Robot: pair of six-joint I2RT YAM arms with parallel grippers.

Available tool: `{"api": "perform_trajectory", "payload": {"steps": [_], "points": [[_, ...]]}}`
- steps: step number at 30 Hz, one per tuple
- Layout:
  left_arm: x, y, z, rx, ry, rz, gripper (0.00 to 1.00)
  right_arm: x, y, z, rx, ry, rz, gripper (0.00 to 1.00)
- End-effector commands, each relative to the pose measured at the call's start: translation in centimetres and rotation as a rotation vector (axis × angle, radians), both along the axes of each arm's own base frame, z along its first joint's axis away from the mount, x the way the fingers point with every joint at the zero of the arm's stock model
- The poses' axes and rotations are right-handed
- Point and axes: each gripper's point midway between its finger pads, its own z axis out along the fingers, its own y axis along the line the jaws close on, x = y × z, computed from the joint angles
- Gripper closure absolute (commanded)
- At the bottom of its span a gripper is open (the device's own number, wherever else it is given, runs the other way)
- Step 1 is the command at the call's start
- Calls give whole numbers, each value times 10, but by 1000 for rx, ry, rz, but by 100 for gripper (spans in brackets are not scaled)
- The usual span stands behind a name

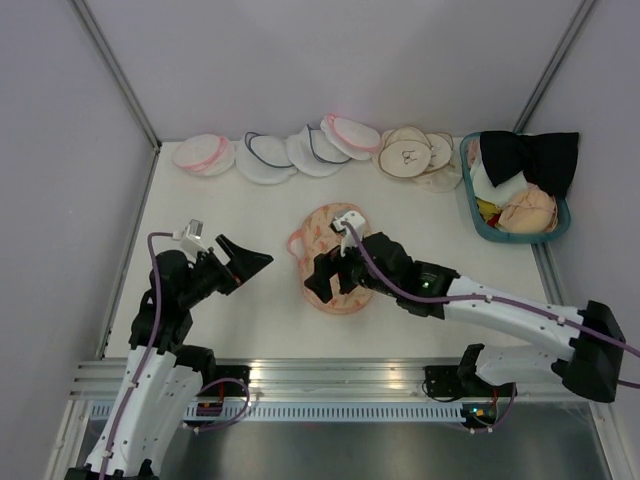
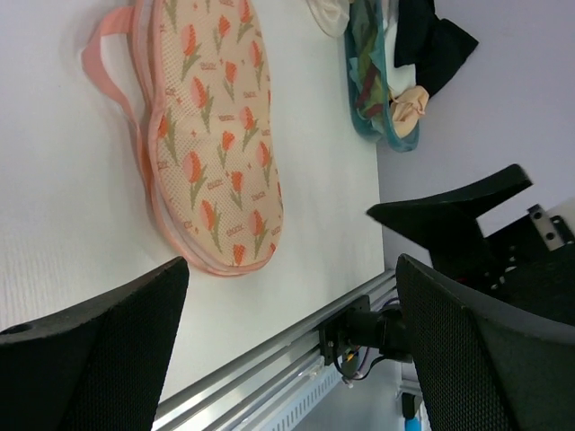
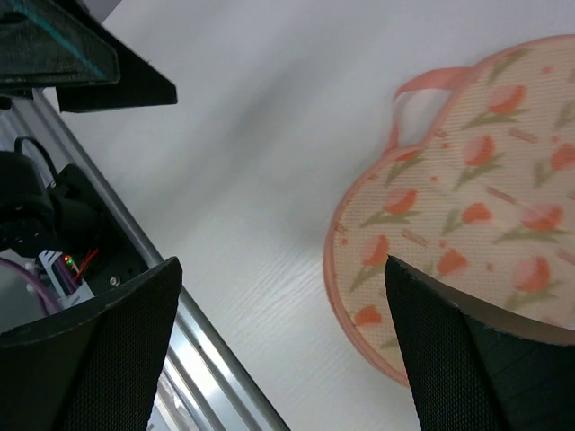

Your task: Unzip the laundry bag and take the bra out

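The laundry bag (image 1: 325, 225) lies flat mid-table, cream with orange tulip prints and pink trim, its edges together. It also shows in the left wrist view (image 2: 211, 135) and the right wrist view (image 3: 467, 197). My right gripper (image 1: 322, 280) is open over the bag's near left lobe. Both fingers are above the fabric. My left gripper (image 1: 250, 262) is open and empty, left of the bag and apart from it (image 2: 292, 350). A black bra (image 1: 530, 155) lies draped over the basket at the back right (image 2: 431, 40).
A teal basket (image 1: 480, 222) at the back right holds peach and white garments. Round pouches line the back edge: pink (image 1: 205, 153), white (image 1: 265, 158) and beige (image 1: 410, 152). An aluminium rail (image 1: 330, 375) runs along the near edge. Walls close the sides.
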Motion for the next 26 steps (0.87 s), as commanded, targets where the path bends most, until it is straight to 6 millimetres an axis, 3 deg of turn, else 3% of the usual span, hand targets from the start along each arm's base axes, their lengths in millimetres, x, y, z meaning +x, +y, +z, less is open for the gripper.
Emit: {"api": "perform_trajectory", "payload": {"steps": [1, 5, 11, 17, 26], "points": [[2, -8, 29, 25, -174, -94, 0, 19, -56, 26, -41, -52, -265, 2], [2, -10, 42, 64, -274, -133, 1, 15, -107, 69, 29, -109, -406, 2], [-6, -13, 66, 89, -381, -186, 0, -6, -141, 122, 161, -139, -410, 2], [-11, -13, 85, 92, -439, -187, 0, -24, -151, 154, 282, -154, -354, 2], [-20, -13, 102, 97, -480, -207, 0, -26, -153, 162, 291, -169, -346, 2]]}}
